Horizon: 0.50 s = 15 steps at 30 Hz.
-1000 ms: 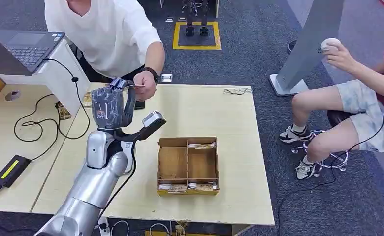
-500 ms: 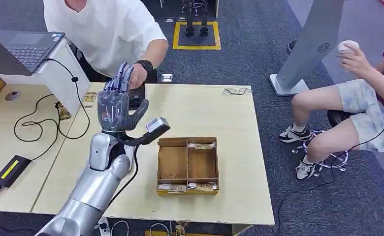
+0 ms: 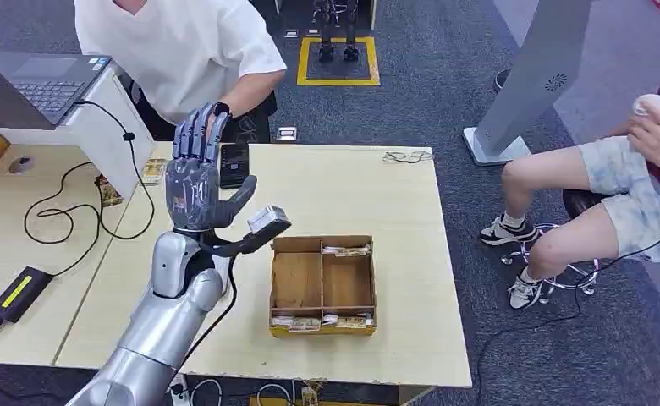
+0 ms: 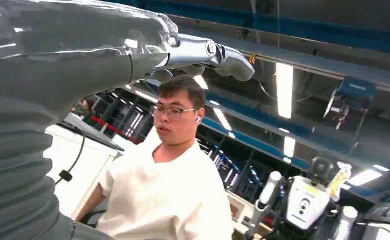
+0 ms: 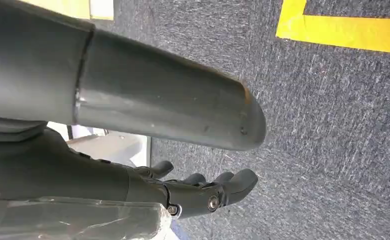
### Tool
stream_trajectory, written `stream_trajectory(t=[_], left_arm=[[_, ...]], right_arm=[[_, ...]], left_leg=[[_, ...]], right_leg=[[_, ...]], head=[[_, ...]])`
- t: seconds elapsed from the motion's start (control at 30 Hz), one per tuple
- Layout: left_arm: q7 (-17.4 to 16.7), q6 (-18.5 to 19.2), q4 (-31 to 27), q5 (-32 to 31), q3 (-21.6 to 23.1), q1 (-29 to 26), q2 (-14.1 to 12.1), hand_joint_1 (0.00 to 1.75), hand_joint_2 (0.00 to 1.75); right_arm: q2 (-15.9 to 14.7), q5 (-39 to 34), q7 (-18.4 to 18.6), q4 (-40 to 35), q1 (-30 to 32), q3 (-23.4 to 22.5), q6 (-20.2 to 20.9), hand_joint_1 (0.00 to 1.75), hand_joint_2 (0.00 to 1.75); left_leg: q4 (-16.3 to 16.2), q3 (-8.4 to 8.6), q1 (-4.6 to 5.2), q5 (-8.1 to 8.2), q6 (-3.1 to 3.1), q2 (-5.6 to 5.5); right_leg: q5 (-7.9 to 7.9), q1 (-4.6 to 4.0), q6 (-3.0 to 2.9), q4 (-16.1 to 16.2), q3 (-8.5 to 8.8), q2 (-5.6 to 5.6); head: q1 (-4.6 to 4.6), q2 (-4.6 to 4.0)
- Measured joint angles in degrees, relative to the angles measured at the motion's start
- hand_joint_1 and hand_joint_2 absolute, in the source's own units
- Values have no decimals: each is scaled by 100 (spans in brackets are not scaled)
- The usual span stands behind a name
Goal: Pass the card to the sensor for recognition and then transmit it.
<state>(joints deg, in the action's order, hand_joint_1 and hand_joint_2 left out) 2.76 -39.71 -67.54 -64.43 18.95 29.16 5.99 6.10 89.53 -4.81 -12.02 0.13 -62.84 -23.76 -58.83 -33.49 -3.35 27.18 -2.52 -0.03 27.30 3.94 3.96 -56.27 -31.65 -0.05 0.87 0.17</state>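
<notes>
Silver left arm is holding its left hand (image 3: 195, 182) raised above the table (image 3: 394, 220), fingers spread and gripping nothing. No card is lying in it; where the card is cannot be told. Right hand (image 5: 203, 192) is hanging over carpet, fingers loosely apart, empty. Person (image 3: 183, 51) is sitting just beyond the left hand, the nearer one.

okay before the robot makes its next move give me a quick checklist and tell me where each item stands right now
1. Left robot hand empty, fingers apart: ok.
2. Card out of the left robot hand: ok; where it went, cannot tell.
3. Person across the table has drawn the arm back from the raised hand: ok.
4. Divided cardboard box sits flat on the table, apart from the arm: ok.
5. Right robot hand hangs over the carpet, holding nothing: ok.
</notes>
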Motion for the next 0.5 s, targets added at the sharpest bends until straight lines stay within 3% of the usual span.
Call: stream_trajectory(t=[0.13, 0.27, 0.4, 0.5], left_arm=[[459, 0, -357, 573, 0, -286, -22, 0, 175], [1176, 0, -857, 1530, 50, -689, -92, 0, 175], [2057, 0, -1283, 2053, 74, -1160, -225, 0, 175], [2441, 0, -1549, 2283, 79, -1503, -312, 0, 175]], right_arm=[[2, -97, -44, -2, 22, -37, 2, 0, 0], [4, -169, -109, -39, 65, -131, 4, 0, 0], [11, -166, -171, -103, 103, -214, 28, 0, 0], [15, -166, -194, -159, 126, -288, 48, 0, 0]], left_leg=[[0, 0, 0, 1, 1, 0], [1, -1, 0, 3, 1, 1], [1, -3, 0, 4, 2, 3], [1, -2, 0, 4, 3, 3]], right_leg=[[2, 0, 0, 0, -1, 0], [5, 0, -2, 0, -1, 0], [6, 0, -3, 0, -2, 0], [6, 0, -3, 1, -3, -1]], head=[[0, 0], [2, 0], [0, 0], [0, 0]])
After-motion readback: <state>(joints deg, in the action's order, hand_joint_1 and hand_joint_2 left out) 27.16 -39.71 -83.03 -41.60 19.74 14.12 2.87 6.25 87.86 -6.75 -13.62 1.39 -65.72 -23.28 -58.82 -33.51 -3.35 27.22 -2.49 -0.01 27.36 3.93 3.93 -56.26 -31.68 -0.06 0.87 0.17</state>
